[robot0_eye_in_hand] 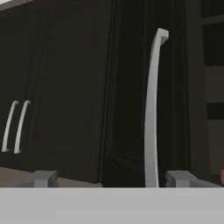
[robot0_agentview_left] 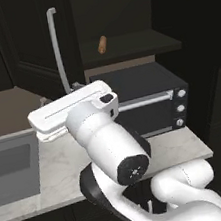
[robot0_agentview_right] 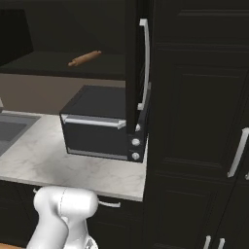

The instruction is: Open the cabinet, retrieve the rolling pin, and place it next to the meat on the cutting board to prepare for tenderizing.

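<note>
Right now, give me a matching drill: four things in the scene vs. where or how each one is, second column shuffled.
Things:
1. rolling pin
2. cabinet door
3. toaster oven
4. tool

States:
A. on the marble counter, under the shelf
B. open, fingers either side of the long silver handle
C. swung open
D. lying on the cabinet shelf

Pairs: 1-D, 2-C, 3-A, 4-B

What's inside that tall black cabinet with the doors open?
A rolling pin lies on the shelf of the cabinet, above the black oven. The cabinet's dark back and upper part are too shadowy to tell what else is there.
</note>
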